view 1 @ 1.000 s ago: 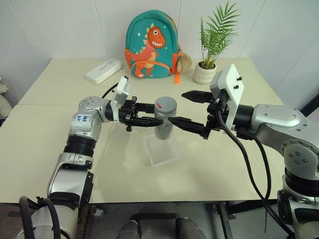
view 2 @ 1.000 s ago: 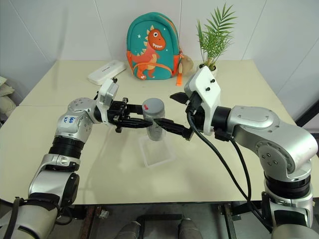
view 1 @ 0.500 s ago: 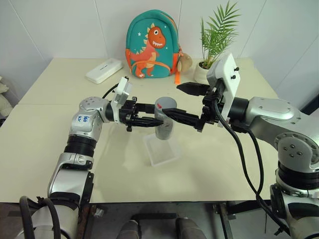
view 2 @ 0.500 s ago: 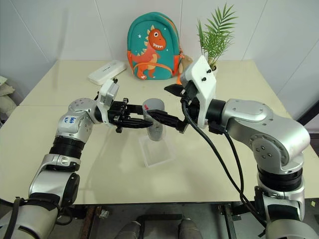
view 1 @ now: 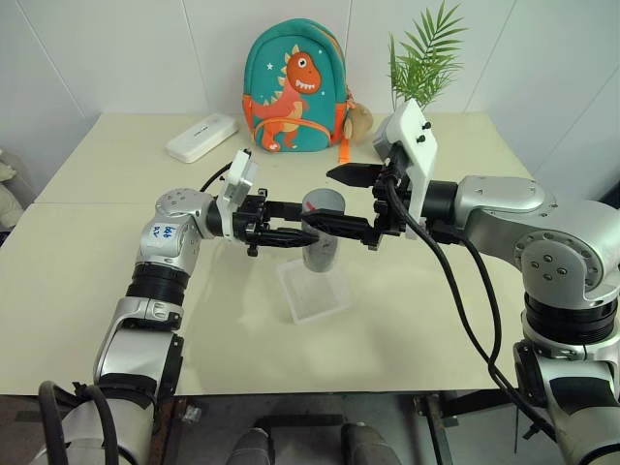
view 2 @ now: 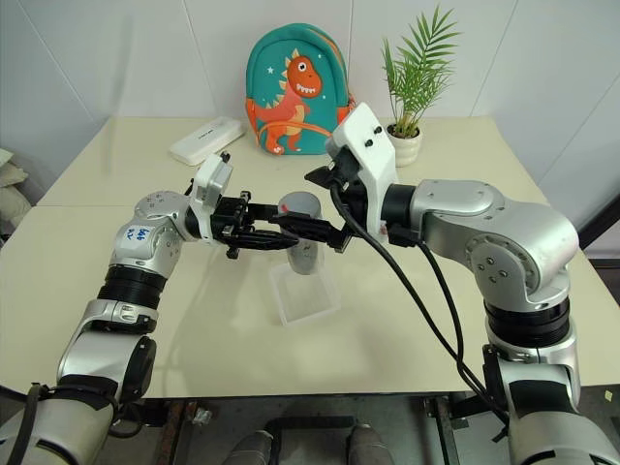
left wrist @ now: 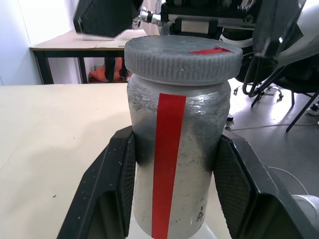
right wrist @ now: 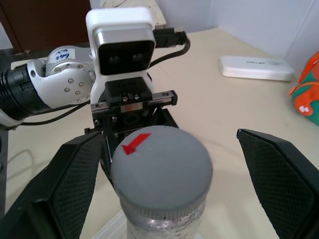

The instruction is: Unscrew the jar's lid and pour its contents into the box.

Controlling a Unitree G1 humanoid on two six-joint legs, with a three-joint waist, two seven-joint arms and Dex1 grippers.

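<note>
While left hand (view 1: 308, 233) clamps jar (view 1: 320, 242), right hand (view 1: 336, 200) spread wide, straddling lid (right wrist: 161, 171)

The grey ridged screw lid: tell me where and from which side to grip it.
Grip the grey ridged screw lid by its knurled rim, coming level from the right gripper's side with open jaws straddling it; the left gripper clamps the clear red-striped jar below, leaving the rim free.

A plain indoor test room or lab is indicated: bare white walls, a cream table (view 1: 87, 291) set with staged props, namely a dinosaur backpack (view 1: 294, 89), a potted plant (view 1: 412, 92) and a white case (view 1: 201, 137). Further desks and office-chair legs are seen behind in the left wrist view.
</note>
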